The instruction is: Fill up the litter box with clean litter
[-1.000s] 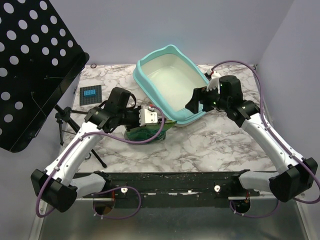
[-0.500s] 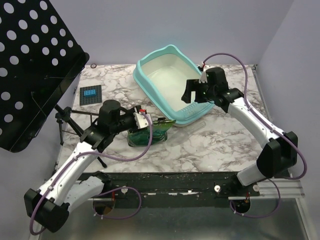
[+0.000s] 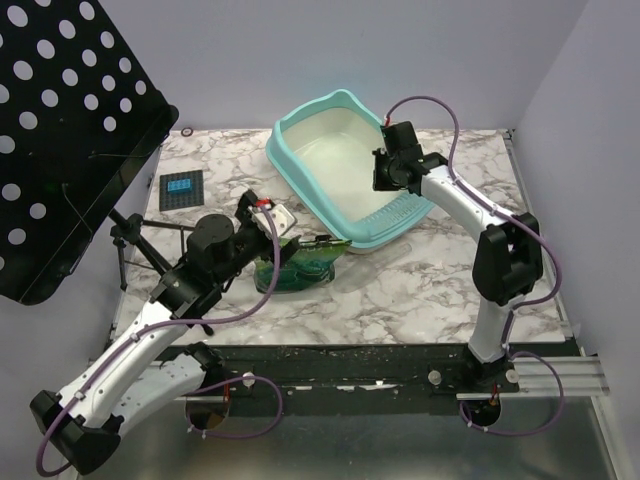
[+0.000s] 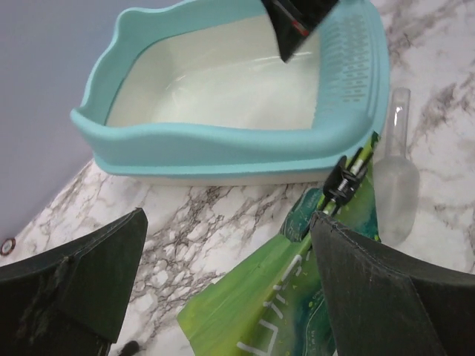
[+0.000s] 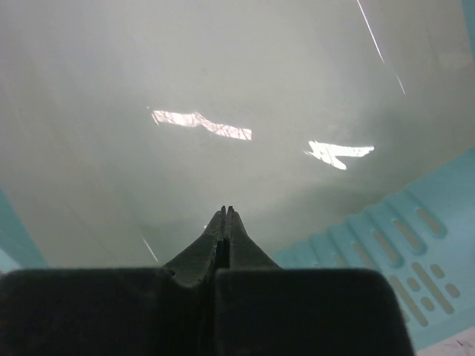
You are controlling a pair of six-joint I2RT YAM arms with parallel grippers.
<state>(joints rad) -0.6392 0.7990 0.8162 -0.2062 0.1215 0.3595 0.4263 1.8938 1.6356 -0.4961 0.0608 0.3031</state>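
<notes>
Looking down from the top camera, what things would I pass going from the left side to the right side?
You'd pass the black board with holes → little blue square → green bag → right claw, which is over the litter box.

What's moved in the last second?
The right gripper, shut on nothing, moved from the slotted lip farther in over the litter box as its arm folded in. The left gripper, open, moved up, away from the green bag. Box and bag stayed put.
</notes>
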